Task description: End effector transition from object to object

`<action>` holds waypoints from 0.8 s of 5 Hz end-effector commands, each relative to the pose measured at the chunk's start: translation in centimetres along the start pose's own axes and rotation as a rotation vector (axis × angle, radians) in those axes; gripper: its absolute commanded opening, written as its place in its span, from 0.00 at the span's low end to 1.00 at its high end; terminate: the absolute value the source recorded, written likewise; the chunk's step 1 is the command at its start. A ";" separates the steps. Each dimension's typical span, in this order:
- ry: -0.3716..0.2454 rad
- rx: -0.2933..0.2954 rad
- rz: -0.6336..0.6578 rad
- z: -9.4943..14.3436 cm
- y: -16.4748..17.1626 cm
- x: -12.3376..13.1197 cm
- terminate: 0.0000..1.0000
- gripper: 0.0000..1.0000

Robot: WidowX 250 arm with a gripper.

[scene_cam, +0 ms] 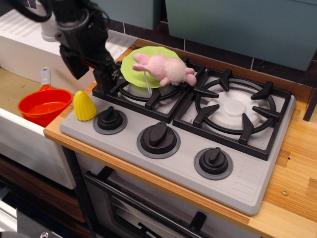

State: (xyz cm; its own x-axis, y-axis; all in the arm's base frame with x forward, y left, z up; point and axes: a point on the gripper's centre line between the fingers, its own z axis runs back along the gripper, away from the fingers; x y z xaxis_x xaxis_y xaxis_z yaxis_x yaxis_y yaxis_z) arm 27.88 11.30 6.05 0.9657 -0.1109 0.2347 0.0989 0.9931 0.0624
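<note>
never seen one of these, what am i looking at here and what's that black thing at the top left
That black thing is a robot arm's gripper, a two-fingered claw. It hangs open and empty above the yellow toy corn. The one camera looks down from the front at a toy stove set in a wooden counter. A pink plush bunny lies on a green plate on the left burner. Three black knobs line the front. An orange pot sits in the sink on the left.

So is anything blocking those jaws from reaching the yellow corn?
Nothing visible does. The gripper hangs open just above and behind the corn, with only bare air between them; the orange pot sits off to the side.
</note>
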 end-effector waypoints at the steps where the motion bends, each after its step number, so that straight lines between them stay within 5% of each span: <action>1: -0.042 0.026 0.010 0.0 0.2 -1.0 0.00 1.00; 3: -0.074 0.021 0.029 -1.8 0.0 -2.7 0.00 1.00; 4: -0.072 0.011 0.022 -2.1 -0.2 -3.3 1.00 1.00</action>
